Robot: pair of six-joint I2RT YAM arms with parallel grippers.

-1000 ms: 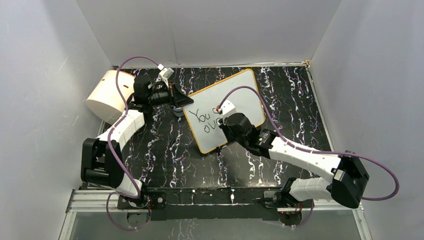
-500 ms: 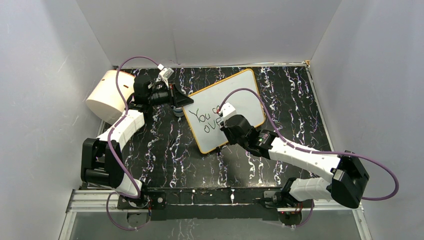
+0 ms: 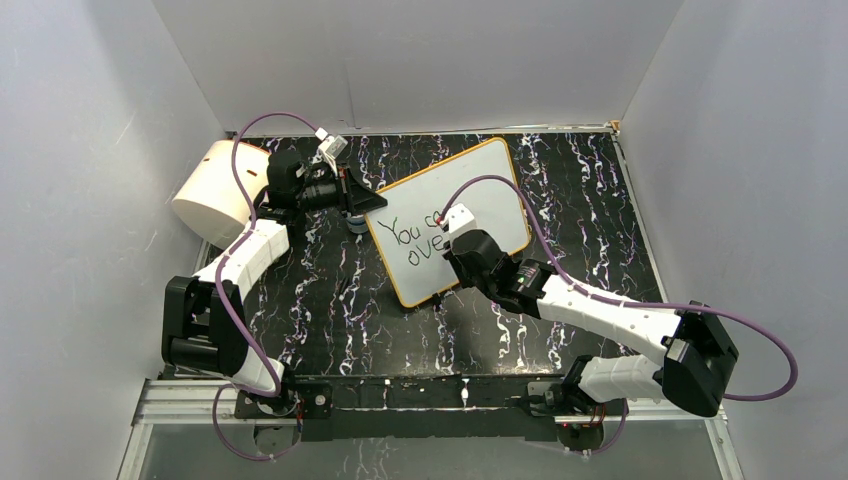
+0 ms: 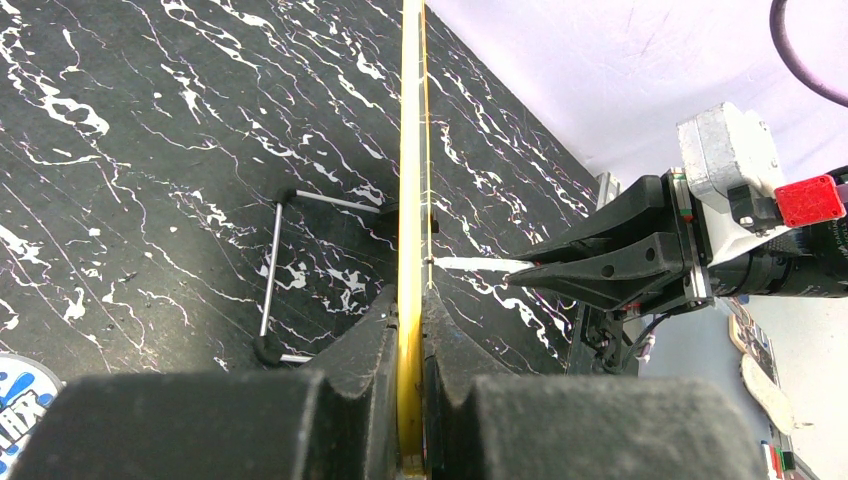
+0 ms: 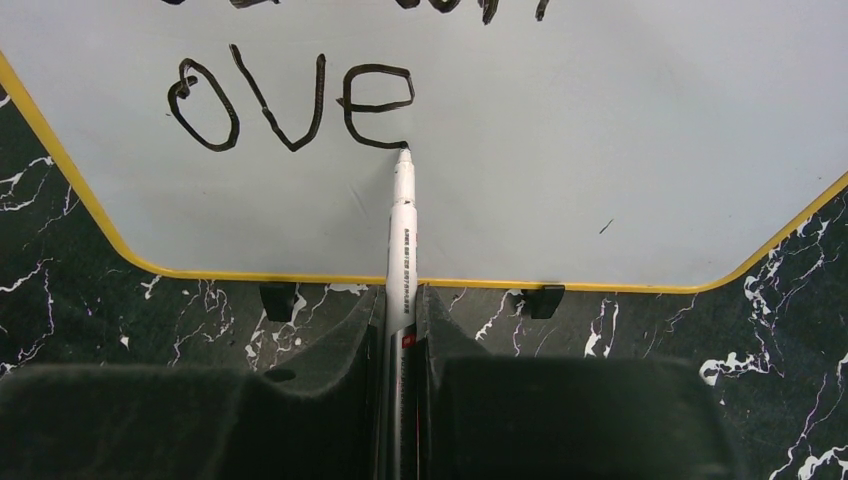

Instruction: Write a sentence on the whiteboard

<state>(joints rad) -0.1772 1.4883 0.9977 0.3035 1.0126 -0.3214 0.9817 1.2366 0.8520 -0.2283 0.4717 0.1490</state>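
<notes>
The whiteboard stands tilted at mid-table, its yellow rim edge-on in the left wrist view. My left gripper is shut on that rim at the board's left edge. My right gripper is shut on a white marker, whose tip touches the board just under the "e". The sentence reads "ove" on its second line. The top view shows "You c" above it, and my right wrist hides the rest. The marker meets the board face from the right.
A big cream cylinder lies at the far left by the wall. A thin wire stand lies on the table behind the board. Two black clip feet sit under its lower rim. White walls close in three sides.
My right wrist has crept slightly to the right along the second line of writing. The left arm and the board have not moved.
</notes>
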